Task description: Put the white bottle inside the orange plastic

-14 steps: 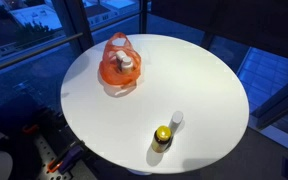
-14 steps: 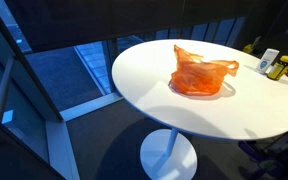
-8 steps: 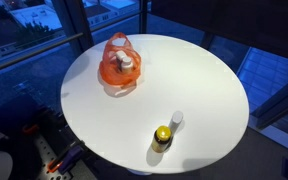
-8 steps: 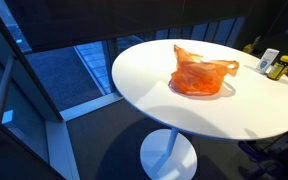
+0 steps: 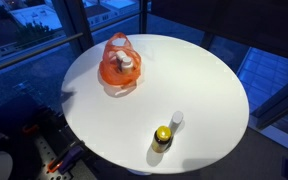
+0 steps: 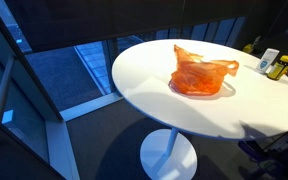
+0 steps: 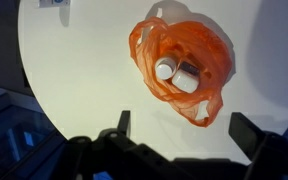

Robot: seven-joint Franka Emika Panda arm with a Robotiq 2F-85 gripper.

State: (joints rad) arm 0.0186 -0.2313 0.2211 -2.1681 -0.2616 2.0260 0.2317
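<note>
The orange plastic bag (image 5: 117, 62) lies open on the round white table (image 5: 194, 85) and shows in both exterior views (image 6: 198, 73). Two white bottles lie inside the bag (image 7: 209, 60); in an exterior view they show as pale shapes (image 5: 126, 64) through the bag's mouth. My gripper (image 7: 184, 128) is open and empty, high above the table, with the bag just beyond its fingertips in the wrist view. The arm and gripper do not show in either exterior view.
A dark jar with a yellow lid (image 5: 162, 136) and a small white container (image 5: 176, 119) stand near the table's edge, far from the bag; both also show in an exterior view (image 6: 281, 67) (image 6: 269, 59). Glass walls surround the table.
</note>
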